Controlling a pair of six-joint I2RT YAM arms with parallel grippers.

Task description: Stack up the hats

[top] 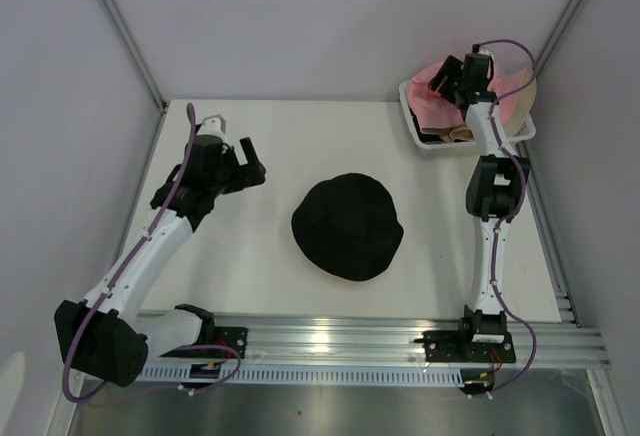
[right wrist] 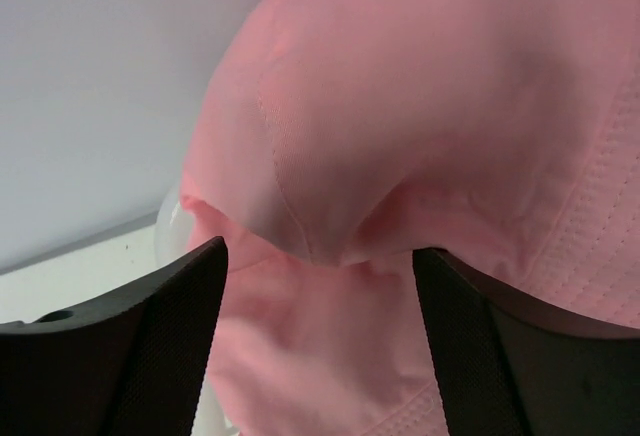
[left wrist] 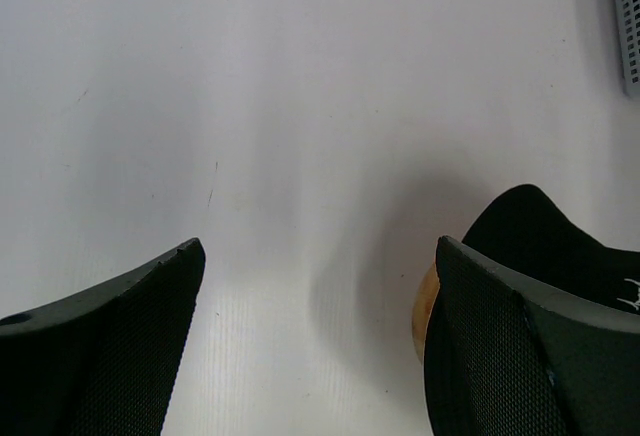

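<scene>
Black fabric marks the nearest hat: the black hat (top: 347, 226) lies brim-down in the middle of the white table (top: 230, 266), between the two arms and well apart from both sets of fingers. In the left wrist view its brim shows at the right, just beyond the right-hand finger, with a small light mark on the cloth and the hat's tan lining showing under its edge.

The left gripper (left wrist: 320, 246) hangs over bare table to the left of that hat. Its fingers (left wrist: 120, 346) are spread wide with nothing between them.

Farther back, in the far right corner, stands the white mesh basket (top: 422, 138). The right arm reaches over it, and the right gripper (right wrist: 320, 249) is down at the pink hat (right wrist: 420, 106), which lies in the basket. These fingers (right wrist: 130, 356) stand apart, one on each side of a bulging fold of the pink crown. The cloth fills the gap between them and reaches both, though whether the pads press it cannot be told. A beige-and-pink hat (top: 515, 96) lies beside the pink one at the basket's far right side.
</scene>
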